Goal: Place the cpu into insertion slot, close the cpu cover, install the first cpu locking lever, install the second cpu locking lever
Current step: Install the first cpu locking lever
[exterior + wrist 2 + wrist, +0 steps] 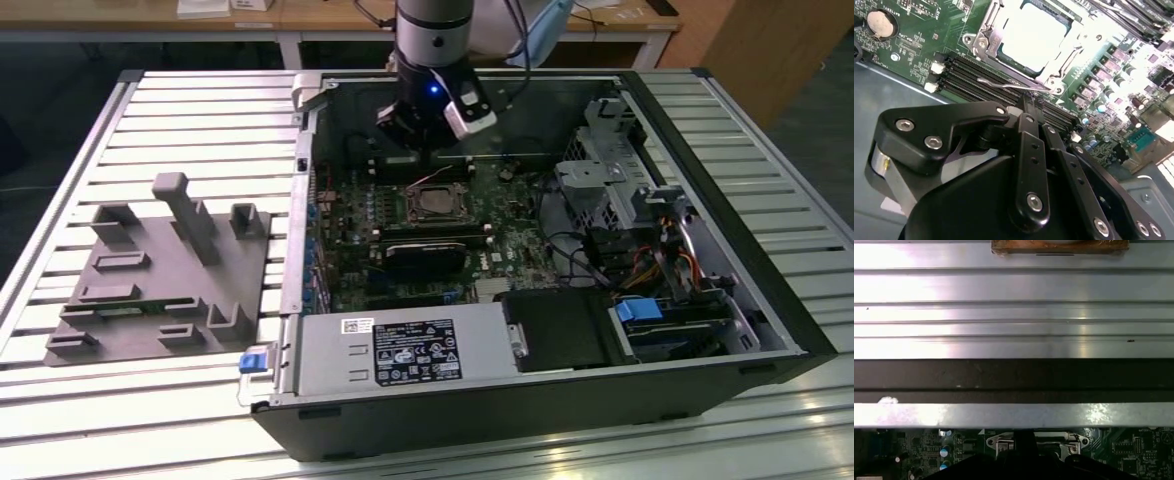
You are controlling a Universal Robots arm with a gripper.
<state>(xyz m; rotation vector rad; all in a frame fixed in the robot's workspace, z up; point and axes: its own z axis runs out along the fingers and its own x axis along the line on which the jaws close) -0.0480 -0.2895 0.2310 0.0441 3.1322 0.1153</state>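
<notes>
The cpu [1036, 35] lies flat in the insertion slot [434, 205], its pale face bright in the second wrist view. The silvery cpu cover [985, 42] lies down around it, framing that face. A thin wire locking lever [1001, 83] runs along the socket's side by the memory slots. My gripper [1026, 102] is shut, its black fingers [1029, 145] pressed together with the tip right at that lever; whether it touches I cannot tell. In the exterior view the gripper [420, 150] hangs inside the case just behind the socket. The first wrist view shows the socket frame [1074, 441] behind the dark fingers [1024, 447].
A black heatsink block [424, 255] sits on the board in front of the socket. The case walls [310, 180] close in on all sides, with a drive cage [607, 185] and cables on the exterior view's right. A grey fixture [160, 270] stands outside on the slatted table.
</notes>
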